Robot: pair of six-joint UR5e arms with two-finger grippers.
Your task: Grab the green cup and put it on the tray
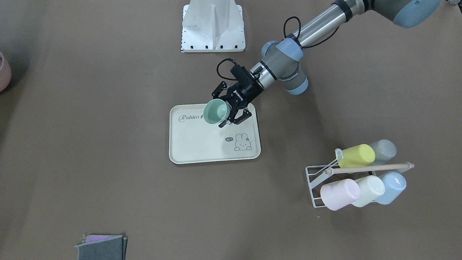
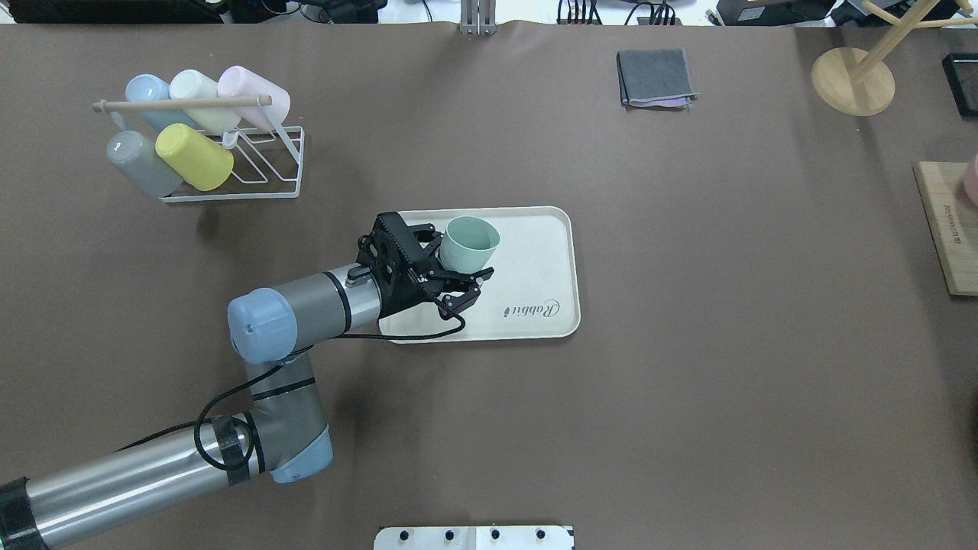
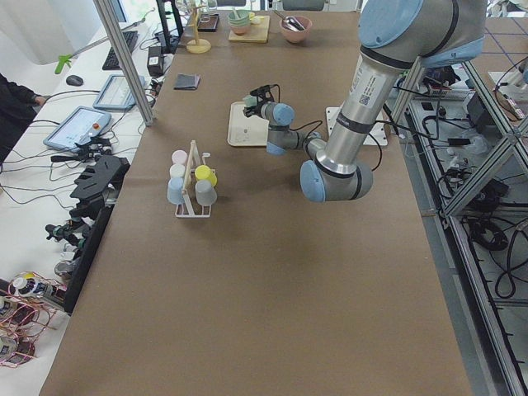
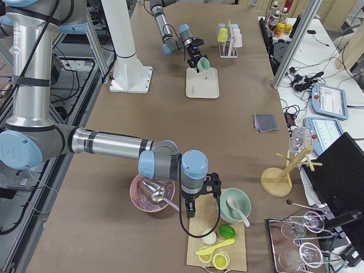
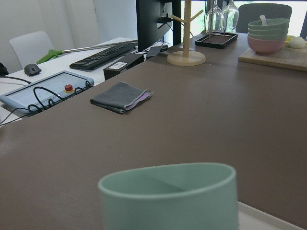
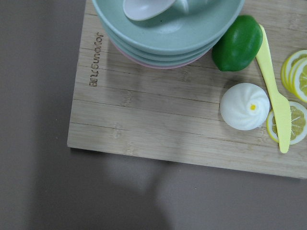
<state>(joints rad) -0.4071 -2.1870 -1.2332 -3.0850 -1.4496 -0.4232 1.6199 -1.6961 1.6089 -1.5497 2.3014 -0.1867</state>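
Brown counter (image 1: 108, 144), cream tray (image 1: 202, 151) at centre frame. Left gripper (image 1: 225, 108) hangs over the tray's upper edge, jaws clamped on the green cup (image 1: 214, 112), which is tilted with its mouth to the camera. Right gripper (image 4: 191, 214), lower centre of the side view: jaws, wide open, empty.

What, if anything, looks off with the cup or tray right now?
Only the green cup: it sits tilted in the left tool over the tray, not upright. Nothing spilled or damaged shows.
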